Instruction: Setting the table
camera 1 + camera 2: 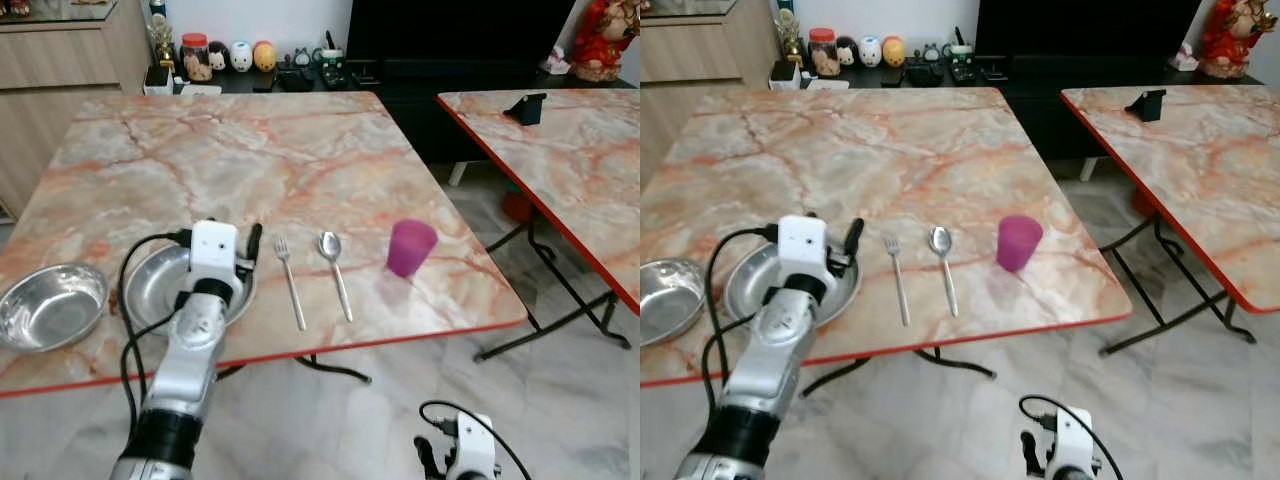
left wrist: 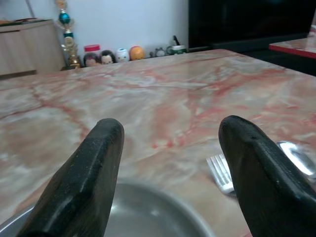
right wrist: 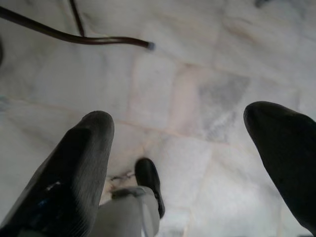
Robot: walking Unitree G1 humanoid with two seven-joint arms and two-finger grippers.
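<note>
On the near edge of the marble-patterned surface (image 1: 300,150) in front of you, the place setting lies in a row. A steel plate (image 1: 150,290) sits left of centre, with a fork (image 1: 291,282) just to its right, tines pointing to the far side. A spoon (image 1: 336,272) lies just right of the fork and parallel to it, bowl end far. A pink cup (image 1: 410,248) stands upright to the right of the spoon, a little apart from it. A steel bowl (image 1: 48,305) rests near the left edge, beside the plate but not touching it.

Your left tool (image 1: 250,243) hovers over the right part of the plate, its silver arm reaching in from the near side. The two black fingers (image 2: 98,168) are spread apart with nothing between them; in the left wrist view the plate's rim lies beneath them and the fork tines show just beyond the right finger.

Your right tool (image 3: 182,163) hangs low beside you, below the surface edge, above the pale tiled floor (image 3: 197,98). Its fingers are also spread wide and hold nothing.

Further out, a second marble-patterned surface (image 1: 580,160) stands to the right, with a small dark object (image 1: 526,107) on it. Along the far wall a low dark shelf (image 1: 270,80) carries a jar (image 1: 196,57) and several small round figurines (image 1: 241,56). A wooden cabinet (image 1: 60,60) stands at the far left.
</note>
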